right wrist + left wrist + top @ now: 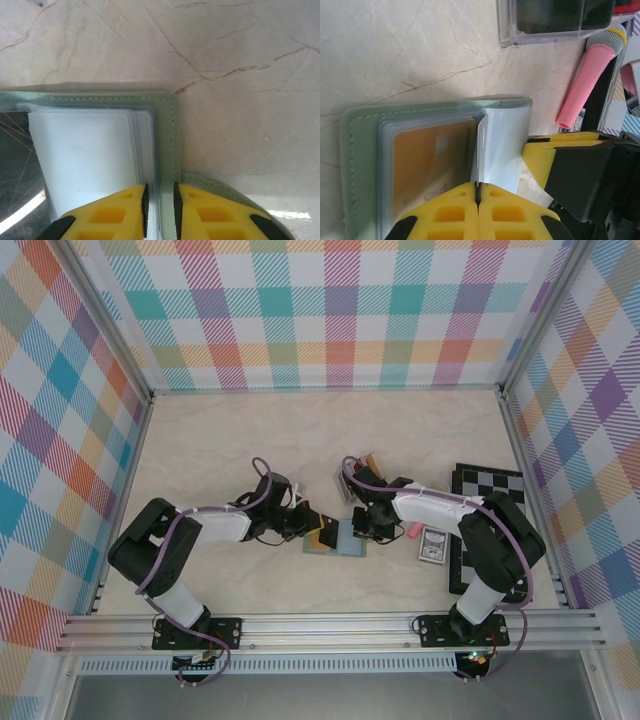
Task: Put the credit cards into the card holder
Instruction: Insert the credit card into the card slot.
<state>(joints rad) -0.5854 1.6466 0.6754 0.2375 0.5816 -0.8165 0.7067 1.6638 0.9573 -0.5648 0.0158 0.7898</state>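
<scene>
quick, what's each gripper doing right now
left gripper: closed, pinching a clear sleeve of the card holder
right gripper: closing on the card holder's outer edge

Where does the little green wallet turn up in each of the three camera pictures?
Top external: the card holder lies low centre, lying open.
Left wrist: the card holder is lower left, an orange card in its sleeves.
Right wrist: the card holder fills the lower left, its green edge mid-picture.
Shared landmark: the marbled table beneath it.
</scene>
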